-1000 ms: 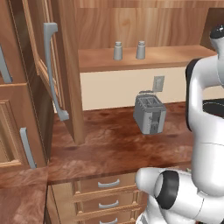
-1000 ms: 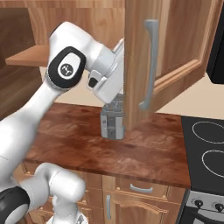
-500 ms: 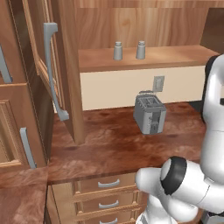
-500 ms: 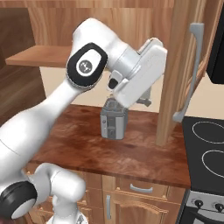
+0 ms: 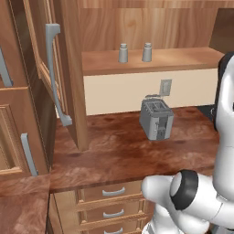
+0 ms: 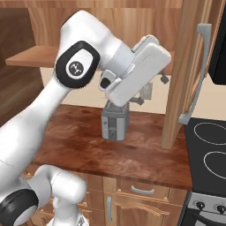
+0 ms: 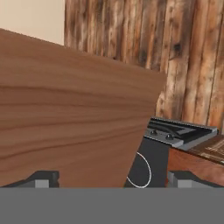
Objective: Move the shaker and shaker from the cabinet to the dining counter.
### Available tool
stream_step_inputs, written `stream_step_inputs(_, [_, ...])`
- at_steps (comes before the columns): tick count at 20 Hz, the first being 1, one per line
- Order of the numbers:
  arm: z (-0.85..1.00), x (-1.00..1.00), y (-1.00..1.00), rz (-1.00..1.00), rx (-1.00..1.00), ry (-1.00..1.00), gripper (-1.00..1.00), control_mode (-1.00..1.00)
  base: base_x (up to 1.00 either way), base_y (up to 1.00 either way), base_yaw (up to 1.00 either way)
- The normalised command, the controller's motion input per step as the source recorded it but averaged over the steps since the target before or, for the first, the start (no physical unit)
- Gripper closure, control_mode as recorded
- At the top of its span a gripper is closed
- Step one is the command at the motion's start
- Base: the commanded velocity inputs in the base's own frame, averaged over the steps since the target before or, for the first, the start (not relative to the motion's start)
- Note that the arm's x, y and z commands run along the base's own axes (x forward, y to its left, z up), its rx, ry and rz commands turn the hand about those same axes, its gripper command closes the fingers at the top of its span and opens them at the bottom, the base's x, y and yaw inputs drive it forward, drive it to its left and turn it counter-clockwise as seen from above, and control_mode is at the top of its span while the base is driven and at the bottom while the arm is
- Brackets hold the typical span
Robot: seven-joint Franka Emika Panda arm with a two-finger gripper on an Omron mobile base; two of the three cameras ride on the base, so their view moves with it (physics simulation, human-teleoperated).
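The cabinet shelf (image 5: 183,61) carried two shakers, one (image 5: 123,53) just left of the other (image 5: 146,52), both upright, near each other but apart, around the middle of the shelf's depth. Below it, the reddish-brown tabletop (image 5: 114,155) bore a grey toaster (image 5: 156,119), standing near the wall, under the shakers

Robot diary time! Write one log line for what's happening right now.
stage: cabinet open, nothing picked | shakers: upright on cabinet shelf | gripper: open, empty, by door | toaster: on worktop

Grey toaster (image 5: 156,119) upright on the worktop (image 5: 114,153) — stove (image 6: 211,154) beside.
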Motion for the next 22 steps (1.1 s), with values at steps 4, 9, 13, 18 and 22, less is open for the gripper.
stream_step_inputs(4, [-0.07,-0.02,0.76,0.18,0.0,-0.11,-1.0,-1.0,0.0,0.0,0.0])
stream_step_inputs(9, [-0.02,-0.06,0.76,0.35,-0.01,-0.01,-1.0,-1.0,0.0,0.0,0.0])
stream_step_inputs(13, [0.0,-0.14,0.62,0.57,-0.05,0.0,-1.0,-1.0,0.0,0.0,0.0])
stream_step_inputs(18, [0.0,-0.16,0.54,0.67,-0.07,0.0,-1.0,-1.0,0.0,0.0,0.0])
stream_step_inputs(22, [0.01,-0.04,0.48,0.68,-0.06,0.0,-1.0,-1.0,0.0,0.0,0.0])
